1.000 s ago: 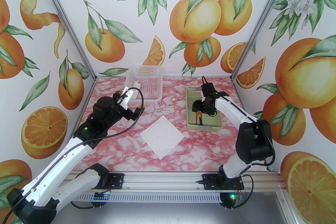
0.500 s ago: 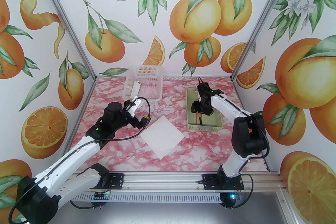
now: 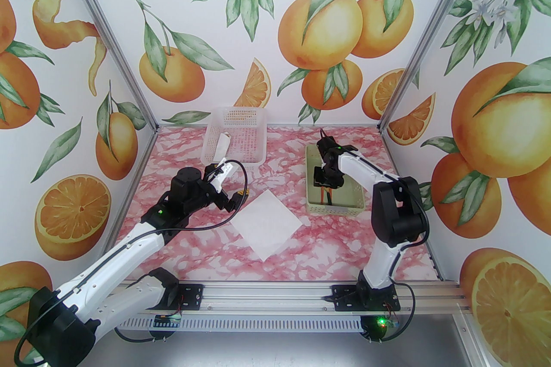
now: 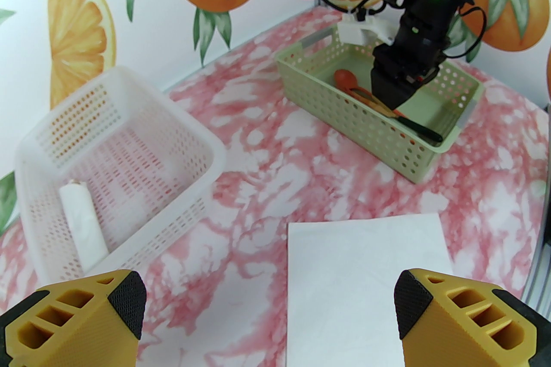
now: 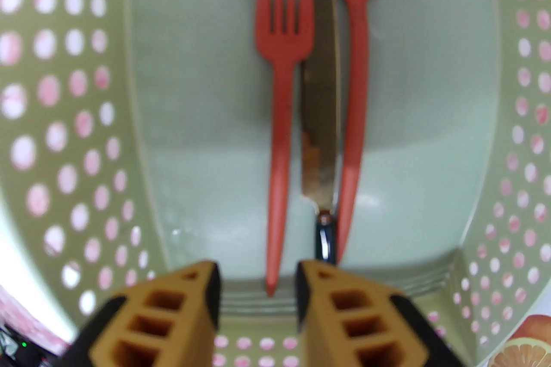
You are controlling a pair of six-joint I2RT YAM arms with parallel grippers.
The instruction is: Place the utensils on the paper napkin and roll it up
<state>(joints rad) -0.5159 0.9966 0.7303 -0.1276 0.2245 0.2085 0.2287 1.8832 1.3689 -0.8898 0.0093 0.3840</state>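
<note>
Fork (image 5: 282,55) handle tip sits inside right pincer (image 5: 257,300).

Plastic, metal, paper
Red-orange plastic fork (image 5: 280,98) and spoon (image 5: 355,55) look smooth, matt; black-handled knife (image 5: 318,120) has a shiny metallic blade; thin white paper napkin (image 4: 366,270) is matt.

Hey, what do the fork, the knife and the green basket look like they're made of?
Fork: matte red-orange plastic, probably, uniform colour. Knife: shiny reflective blade, likely metal, with glossy dark handle. Green basket: moulded plastic, evenly punched round holes.
</note>
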